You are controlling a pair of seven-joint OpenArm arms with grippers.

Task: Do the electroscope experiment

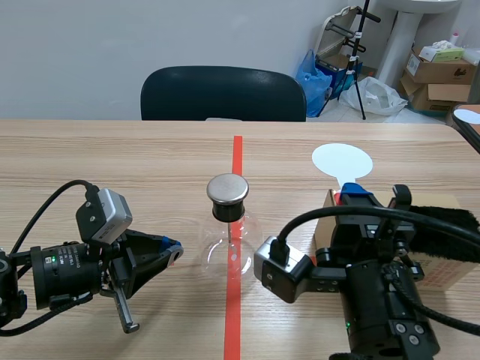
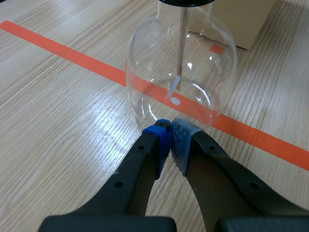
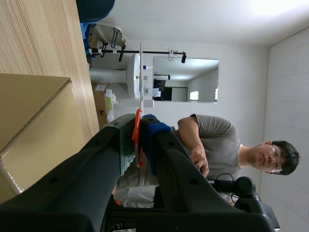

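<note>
The electroscope [image 1: 227, 232], a round glass flask with a flat metal cap [image 1: 227, 188], stands on the red tape line at the table's middle. In the left wrist view its glass bulb [image 2: 181, 72] is just ahead of my left gripper [image 2: 170, 129], whose blue pads meet with nothing between them; a thin rod with a foil leaf [image 2: 175, 87] hangs inside. My left gripper [image 1: 174, 251] lies low to the flask's left. My right gripper [image 1: 355, 195] is shut on the orange handle of a white round paddle [image 1: 342, 160], seen edge-on as the paddle [image 3: 141, 72] between the fingers [image 3: 157, 133].
A cardboard box [image 1: 439, 255] with a black fur strip [image 1: 450, 219] on top stands right of the flask, beside my right arm; the box [image 3: 34, 121] shows next to the right gripper. A dark chair [image 1: 223, 91] stands across the table. A person [image 3: 212, 145] appears beyond the right gripper.
</note>
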